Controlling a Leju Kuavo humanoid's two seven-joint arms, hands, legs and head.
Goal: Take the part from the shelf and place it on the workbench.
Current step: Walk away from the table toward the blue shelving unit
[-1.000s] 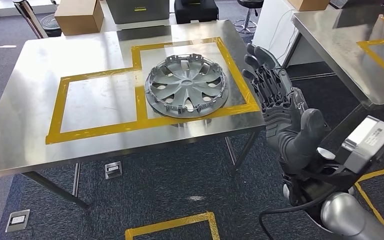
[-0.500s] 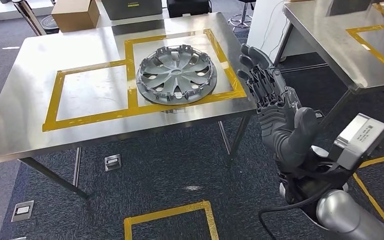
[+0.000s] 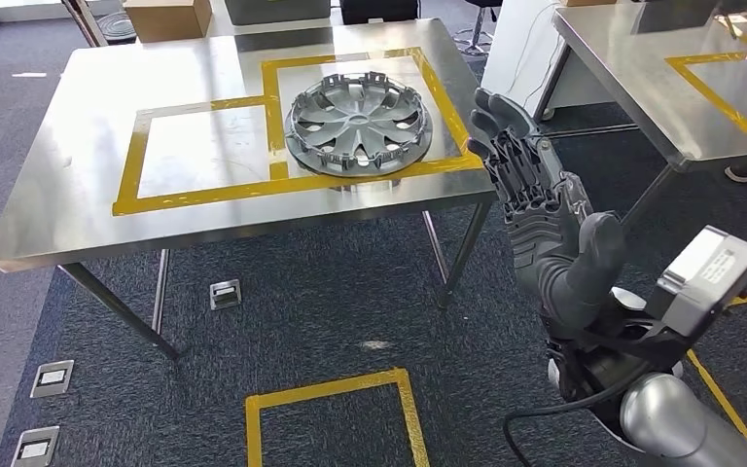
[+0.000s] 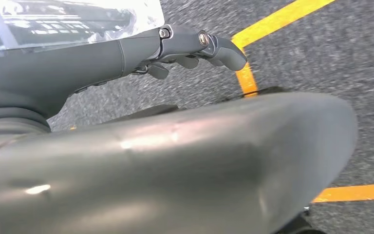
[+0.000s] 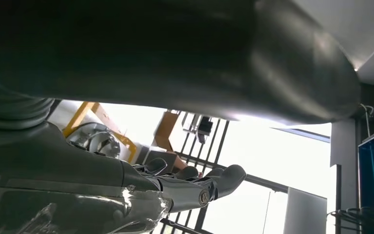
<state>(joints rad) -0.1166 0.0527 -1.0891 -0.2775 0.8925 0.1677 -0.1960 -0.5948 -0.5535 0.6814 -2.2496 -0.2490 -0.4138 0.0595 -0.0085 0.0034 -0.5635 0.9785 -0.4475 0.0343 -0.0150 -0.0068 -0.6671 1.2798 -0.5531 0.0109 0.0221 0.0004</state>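
The part, a silver wheel cover (image 3: 358, 125), lies flat on the steel workbench (image 3: 68, 185), inside the right one of two yellow-taped squares. My right hand (image 3: 545, 214) is raised beside the bench's right corner, off the table and clear of the cover. Its fingers are straight and spread, and it holds nothing. In the right wrist view the same fingers (image 5: 195, 187) stretch out with the wheel cover (image 5: 97, 141) small behind them. In the left wrist view my left hand (image 4: 180, 44) hangs over the carpet with its fingers stretched out, holding nothing.
A second steel table (image 3: 632, 88) with a yellow tape square stands at the right, a gap of carpet between it and the bench. A cardboard box (image 3: 167, 17) sits behind the bench. Yellow tape (image 3: 331, 399) and floor sockets (image 3: 224, 294) mark the carpet.
The whole picture has shifted, so the camera moved: more carpet now lies between me and the bench. The wheel cover stays in its square. My right hand stays raised and spread.
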